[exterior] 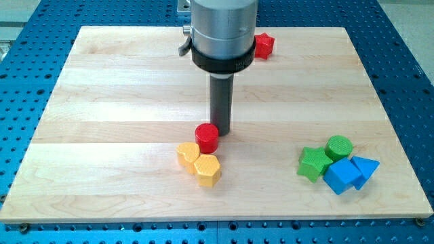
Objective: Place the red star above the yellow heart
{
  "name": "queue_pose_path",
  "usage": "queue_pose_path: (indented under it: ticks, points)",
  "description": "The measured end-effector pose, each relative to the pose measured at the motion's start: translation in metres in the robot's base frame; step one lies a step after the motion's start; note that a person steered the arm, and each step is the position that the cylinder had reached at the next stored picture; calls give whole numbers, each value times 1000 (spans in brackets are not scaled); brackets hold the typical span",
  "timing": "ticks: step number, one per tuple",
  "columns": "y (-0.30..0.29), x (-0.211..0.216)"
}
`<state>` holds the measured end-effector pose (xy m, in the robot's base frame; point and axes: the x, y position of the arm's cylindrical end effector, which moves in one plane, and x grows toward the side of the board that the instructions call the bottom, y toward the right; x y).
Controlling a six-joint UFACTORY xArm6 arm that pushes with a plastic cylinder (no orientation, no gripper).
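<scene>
Red star (264, 45): top of frame, right of centre, partly behind the arm.
Yellow heart (188, 154): lower centre, touching the yellow hexagon (208, 169) and the red cylinder (207, 137).
My tip (222, 131): beside the cylinder's right edge — no gripper, holds nothing.
Advice: circle behind the star, then push it down-left gently.
Writing: none legible.

Arm end is a fat cylindrical housing (224, 27), light grey metal, brushed look with vertical sheen. Black collar ring (224, 62) wraps its lower edge, glossy, slightly wider than the housing. Small grey metal tab or clamp lug (184, 49) sticks out on the view's left just above the ring. Below that, a straight dark grey rod (221, 102), round section, much narrower than the housing. My tip (222, 131) is plain and blunt, same dark finish.
</scene>
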<state>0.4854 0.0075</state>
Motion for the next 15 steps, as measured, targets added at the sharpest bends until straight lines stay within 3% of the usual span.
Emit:
queue_pose_path:
  ticks: [1,2,3,4,5,6,10,11,13,14,15]
  points:
    - [0,18]
    - [26,0]
    - [113,-71]
    - [179,-171]
    - [184,-250]
    - [117,-239]
    - [-93,-114]
    - [-67,-91]
    - [-19,-176]
    - [0,-152]
    - [-29,-104]
